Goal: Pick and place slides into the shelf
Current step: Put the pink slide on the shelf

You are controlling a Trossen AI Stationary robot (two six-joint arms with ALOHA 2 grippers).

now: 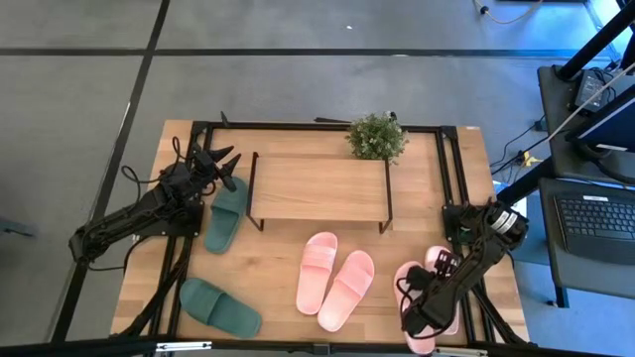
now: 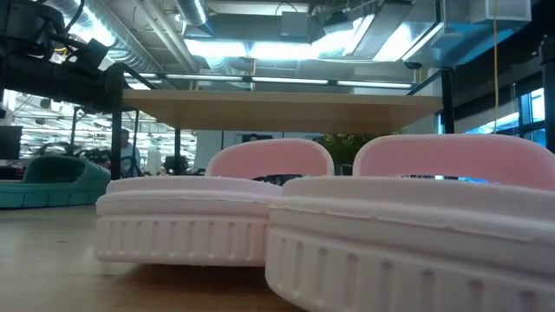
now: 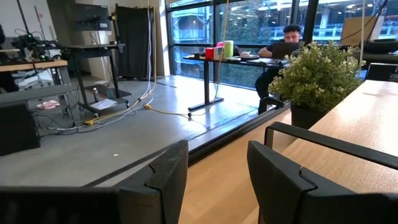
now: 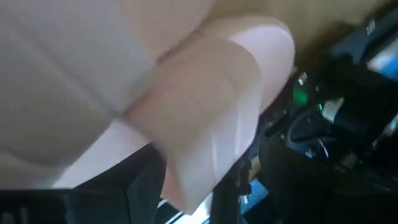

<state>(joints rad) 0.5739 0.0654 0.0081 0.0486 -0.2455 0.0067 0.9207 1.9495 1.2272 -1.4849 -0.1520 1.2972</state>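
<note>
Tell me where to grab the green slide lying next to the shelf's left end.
Take the green slide by its wide strap, at the end nearer the left hand. Come from above: it lies flat, sole down, and the strap arches off the footbed, so one finger can probably slip under it.

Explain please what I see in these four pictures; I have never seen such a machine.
These are two robot arms at a wooden table, each ending in two fingers. One picture looks down from above, one looks level along the table top, and two come from cameras on the wrists.

On the table stand a small shelf and a plant. Six slides lie around: a green one beside the shelf, another green one near the front edge, a pink pair in the middle, and a second pink pair on the right.

The left gripper is open and empty, above the first green slide. The right gripper is down at the second pink pair; whether it grips is unclear.
</note>
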